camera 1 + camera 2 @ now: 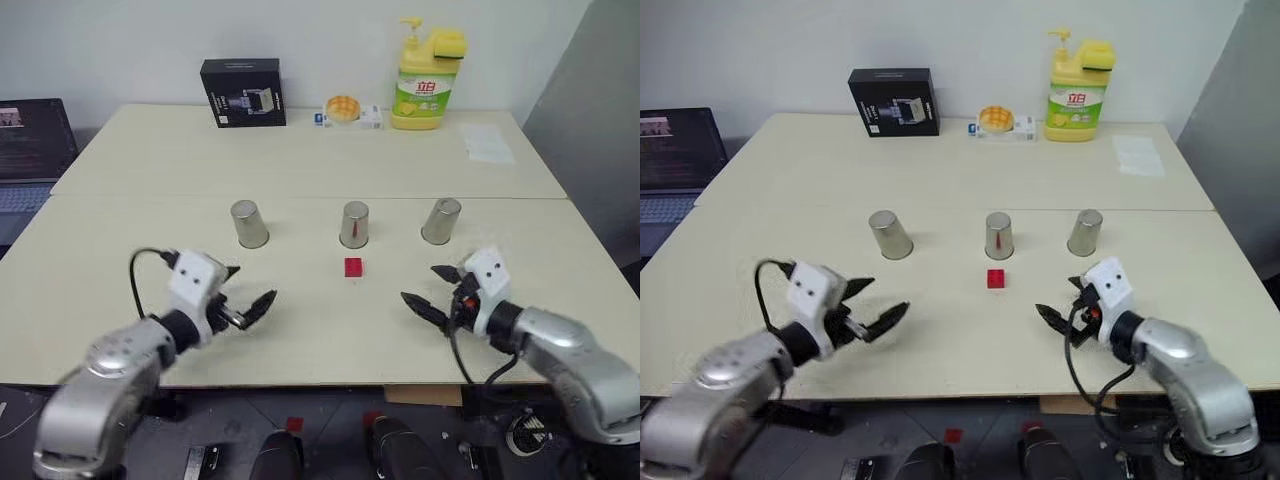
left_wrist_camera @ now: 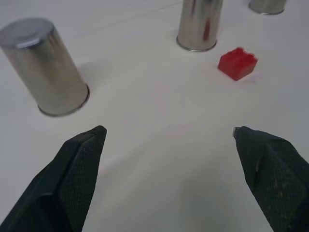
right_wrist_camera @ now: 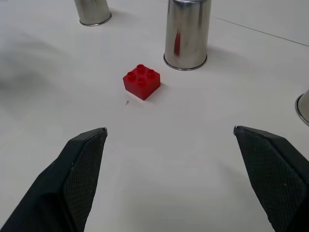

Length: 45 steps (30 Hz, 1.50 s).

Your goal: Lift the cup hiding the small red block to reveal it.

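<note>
The small red block (image 1: 354, 267) is lying uncovered on the table (image 1: 300, 160), just before the middle cup (image 1: 355, 224). Both the left gripper (image 1: 245, 302) and right gripper (image 1: 435, 290) are hovering wide open, holding nothing, flanking it.

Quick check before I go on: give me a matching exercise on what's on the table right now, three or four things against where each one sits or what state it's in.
Things:
1. small red block
2. middle cup
3. left claw
4. yellow soap bottle

Places or states:
A. at the far edge of the table, by the wall
B. upside down, right behind the red block
C. open, holding nothing, above the near left part of the table
D. lying uncovered on the table, in front of the cups

Pairs: 1-D, 2-B, 3-C, 4-A
</note>
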Available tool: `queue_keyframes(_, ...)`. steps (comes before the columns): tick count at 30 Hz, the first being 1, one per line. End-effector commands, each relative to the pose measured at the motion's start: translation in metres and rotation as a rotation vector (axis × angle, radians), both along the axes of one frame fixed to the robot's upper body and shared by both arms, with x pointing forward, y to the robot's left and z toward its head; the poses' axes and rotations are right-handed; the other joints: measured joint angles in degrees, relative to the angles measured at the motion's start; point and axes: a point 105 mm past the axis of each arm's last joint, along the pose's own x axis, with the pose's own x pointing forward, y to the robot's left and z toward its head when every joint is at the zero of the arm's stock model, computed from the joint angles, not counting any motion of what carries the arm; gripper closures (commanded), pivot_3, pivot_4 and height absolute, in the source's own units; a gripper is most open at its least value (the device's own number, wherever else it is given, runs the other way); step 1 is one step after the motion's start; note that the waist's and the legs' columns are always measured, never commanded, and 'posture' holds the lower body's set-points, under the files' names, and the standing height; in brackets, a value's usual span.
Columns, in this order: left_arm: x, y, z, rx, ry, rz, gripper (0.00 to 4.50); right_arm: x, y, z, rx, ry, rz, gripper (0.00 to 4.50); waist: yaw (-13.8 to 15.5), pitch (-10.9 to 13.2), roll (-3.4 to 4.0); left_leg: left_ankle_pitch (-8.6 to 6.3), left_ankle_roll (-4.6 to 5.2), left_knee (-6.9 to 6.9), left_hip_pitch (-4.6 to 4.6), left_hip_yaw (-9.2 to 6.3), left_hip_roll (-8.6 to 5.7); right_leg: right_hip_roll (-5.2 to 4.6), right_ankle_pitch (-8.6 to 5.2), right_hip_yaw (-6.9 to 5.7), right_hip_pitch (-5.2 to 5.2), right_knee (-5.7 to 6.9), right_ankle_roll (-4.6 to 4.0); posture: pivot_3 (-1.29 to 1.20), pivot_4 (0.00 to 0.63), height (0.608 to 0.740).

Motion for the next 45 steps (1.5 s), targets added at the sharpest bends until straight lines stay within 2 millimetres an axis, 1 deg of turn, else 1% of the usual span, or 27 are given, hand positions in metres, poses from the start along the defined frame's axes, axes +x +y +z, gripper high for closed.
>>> queue_keyframes(1, 0.001, 0.001, 0.011, -0.016, 0.003, -0.054, 0.0, 0.002, 0.004, 0.016, 0.045, -0.019, 0.01, 0.03, -0.06, 0.0, 0.0, 0.0, 0.0, -0.03, 0.0, 0.0, 0.0, 0.0, 0.0, 0.0, -0.02, 0.0, 0.01, 0.0, 0.15, 0.74)
queue_keyframes(6, 0.005, -0.005, 0.01, -0.003, -0.008, -0.065, 0.0, 0.002, 0.009, 0.015, 0.051, -0.014, 0.005, 0.03, 0.01, 0.0, 0.0, -0.01, -0.01, -0.14, -0.05, -0.07, 0.01, 0.0, -0.03, -0.07, -0.05, -0.02, -0.05, 0.0, 0.15, 0.74)
queue_keyframes(15, 0.01, -0.005, 0.012, 0.008, -0.035, -0.057, 0.0, 0.004, 0.001, 0.012, 0.048, -0.017, -0.037, 0.03, 0.06, 0.0, 0.0, -0.01, -0.02, -0.12, -0.03, -0.07, 0.02, 0.0, -0.03, -0.06, -0.05, 0.0, -0.03, 0.0, 0.15, 0.74)
queue_keyframes(22, 0.013, -0.006, 0.009, 0.016, -0.042, -0.049, 0.0, 0.012, -0.001, 0.008, 0.052, -0.028, -0.075, 0.03, 0.07, 0.0, 0.0, -0.01, -0.02, -0.11, -0.04, -0.06, 0.01, 0.0, -0.02, -0.05, -0.05, 0.0, -0.02, 0.0, 0.15, 0.74)
queue_keyframes(39, 0.014, 0.002, 0.009, 0.02, -0.045, -0.029, 0.0, 0.01, 0.0, 0.003, 0.052, -0.016, -0.067, 0.03, 0.09, 0.01, 0.0, -0.01, -0.02, -0.11, -0.04, -0.06, 0.02, 0.0, -0.02, -0.06, -0.05, 0.01, -0.02, 0.0, 0.15, 0.74)
queue_keyframes(45, 0.014, 0.002, 0.009, 0.02, -0.045, -0.027, 0.0, 0.011, 0.001, 0.002, 0.052, -0.013, -0.067, 0.03, 0.09, 0.0, 0.0, -0.01, -0.02, -0.1, -0.04, -0.06, 0.02, 0.0, -0.02, -0.06, -0.05, 0.03, -0.02, 0.0, 0.15, 0.74)
